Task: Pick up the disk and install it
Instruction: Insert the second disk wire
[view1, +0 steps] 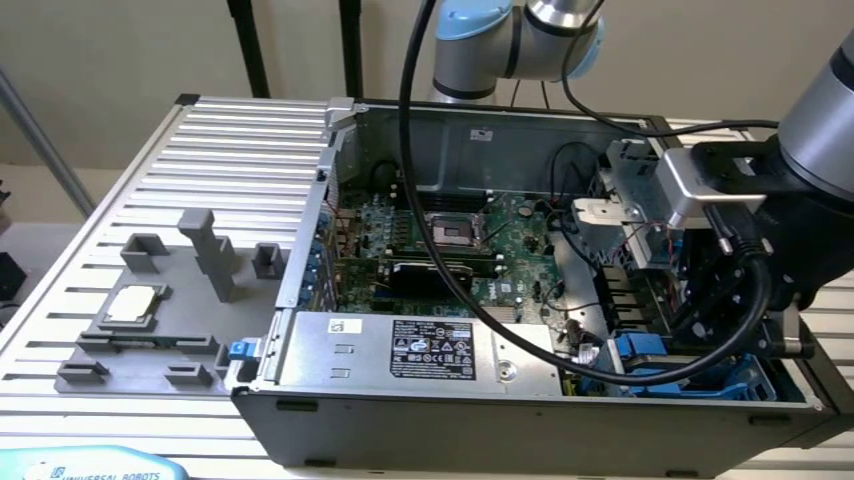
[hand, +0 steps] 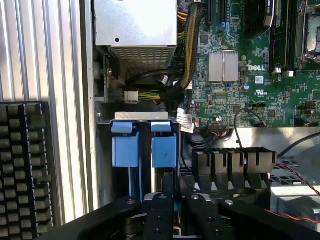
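- The disk (hand: 164, 150) sat edge-up in the drive bay (view1: 694, 372) at the corner of the open computer case (view1: 400, 400), its blue carrier tab facing out, beside a second blue carrier (hand: 125, 149) in the neighbouring slot.
- Judged step: the install end of the task, with the disk already down in its slot.
- The gripper (hand: 169, 200) was directly over the disk's edge, fingers close together around the carrier; whether they were actually clamping it could not be told.
- Next move would call for a straight push along the slot, kept square to the bay rails; any tilt would likely jam the carrier.
- Near obstacles: a bundle of sleeved cables (hand: 192, 45), the power supply (view1: 427, 350) and a black ribbed part (hand: 232, 162) just beside the bay.
- Motherboard (view1: 454, 245) lay close to the bay.
- On the worktop (view1: 227, 140), on the exterior view's left, stood a grey fixture (view1: 160, 320) holding a small square silver chip (view1: 134, 303).
- The robot's own cable (view1: 467, 290) was draped across the case interior, a snag risk.
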